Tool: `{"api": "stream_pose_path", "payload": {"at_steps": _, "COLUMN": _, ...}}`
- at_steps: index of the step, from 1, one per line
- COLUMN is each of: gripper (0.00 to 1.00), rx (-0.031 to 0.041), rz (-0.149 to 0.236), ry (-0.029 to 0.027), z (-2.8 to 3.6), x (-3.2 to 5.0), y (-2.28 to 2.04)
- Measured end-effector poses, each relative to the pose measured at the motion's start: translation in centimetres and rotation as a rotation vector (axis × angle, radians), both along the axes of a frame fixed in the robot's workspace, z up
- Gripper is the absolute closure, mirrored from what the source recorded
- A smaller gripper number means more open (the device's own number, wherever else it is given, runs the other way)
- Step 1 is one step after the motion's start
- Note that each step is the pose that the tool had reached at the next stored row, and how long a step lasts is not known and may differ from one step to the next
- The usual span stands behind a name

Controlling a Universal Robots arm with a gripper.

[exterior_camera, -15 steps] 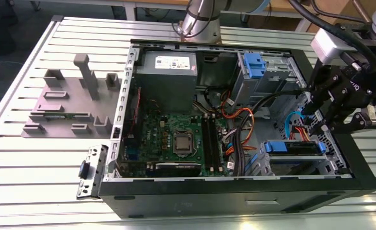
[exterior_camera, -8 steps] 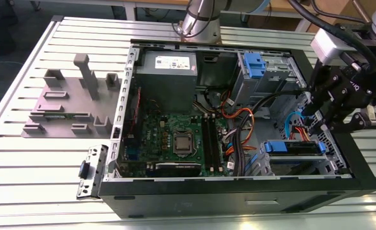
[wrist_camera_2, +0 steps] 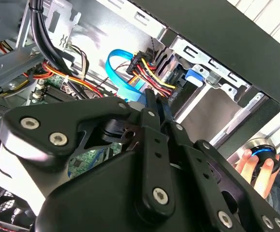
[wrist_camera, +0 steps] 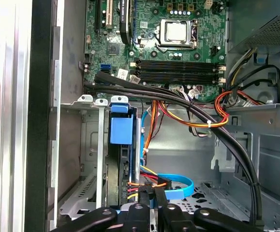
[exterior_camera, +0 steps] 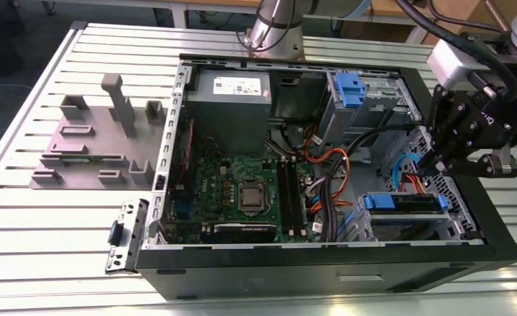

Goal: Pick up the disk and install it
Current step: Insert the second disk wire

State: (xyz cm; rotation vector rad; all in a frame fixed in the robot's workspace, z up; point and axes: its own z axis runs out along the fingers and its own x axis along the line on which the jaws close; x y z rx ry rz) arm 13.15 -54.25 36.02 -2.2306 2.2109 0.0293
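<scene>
The disk (exterior_camera: 405,203), black with a blue bracket, lies in the drive cage at the near corner of the open computer case (exterior_camera: 328,253) on the exterior view's right. In the first wrist view the disk (wrist_camera: 122,145) stands edge-on in the cage, its blue tab towards the motherboard. My gripper (exterior_camera: 428,167) hangs just above and behind the cage, beside a blue ribbon cable (wrist_camera: 178,186) and the orange, red and yellow wires. Its fingers (wrist_camera: 161,200) are shut, tips together, at the cable plugs by the disk's end. I cannot tell whether they pinch a plug.
A grey power-supply box (exterior_camera: 232,89) and a cage with a blue latch (exterior_camera: 350,87) fill the case's far side. The motherboard (exterior_camera: 240,191) lies in the middle. A grey fixture (exterior_camera: 100,141) and a loose metal plate (exterior_camera: 124,235) sit on the slatted table. A hand (wrist_camera_2: 253,166) rests beside the case.
</scene>
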Motion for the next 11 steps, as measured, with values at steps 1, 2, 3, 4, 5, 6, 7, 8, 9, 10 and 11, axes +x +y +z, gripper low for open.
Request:
{"api": "stream_pose_path", "payload": {"at_steps": 1, "gripper": 0.84, "rx": 0.0, "rz": 0.0, "ry": 0.0, "z": 0.0, "x": 0.0, "y": 0.0}}
{"api": "stream_pose_path", "payload": {"at_steps": 2, "gripper": 0.84, "rx": 0.0, "rz": 0.0, "ry": 0.0, "z": -0.01, "x": 0.0, "y": 0.0}}
{"api": "stream_pose_path", "payload": {"at_steps": 3, "gripper": 0.84, "rx": -0.0001, "rz": 0.0, "ry": 0.0, "z": -0.01, "x": 0.0, "y": 0.0}}
{"api": "stream_pose_path", "payload": {"at_steps": 4, "gripper": 0.84, "rx": 0.0, "rz": 0.0, "ry": 0.0, "z": -0.01, "x": 0.0, "y": 0.0}}
{"api": "stream_pose_path", "payload": {"at_steps": 5, "gripper": 0.84, "rx": 0.0, "rz": 0.0, "ry": 0.0, "z": -0.01, "x": 0.0, "y": 0.0}}
{"api": "stream_pose_path", "payload": {"at_steps": 6, "gripper": 0.84, "rx": 0.0, "rz": 0.0, "ry": 0.0, "z": -0.02, "x": 0.0, "y": 0.0}}
{"api": "stream_pose_path", "payload": {"at_steps": 7, "gripper": 0.84, "rx": 0.0001, "rz": 0.0, "ry": 0.0, "z": -0.02, "x": 0.0, "y": 0.0}}
{"api": "stream_pose_path", "payload": {"at_steps": 8, "gripper": 0.84, "rx": -0.0002, "rz": 0.0, "ry": 0.0, "z": -0.02, "x": 0.0, "y": 0.0}}
{"api": "stream_pose_path", "payload": {"at_steps": 9, "gripper": 0.84, "rx": 0.0001, "rz": 0.0, "ry": 0.0, "z": -0.04, "x": 0.0, "y": -0.05}}
{"api": "stream_pose_path", "payload": {"at_steps": 10, "gripper": 0.84, "rx": 0.0001, "rz": 0.0, "ry": 0.0, "z": -0.05, "x": -0.03, "y": -0.18}}
{"api": "stream_pose_path", "payload": {"at_steps": 11, "gripper": 0.84, "rx": 0.0, "rz": 0.0, "ry": 0.0, "z": -0.05, "x": -0.08, "y": -0.39}}
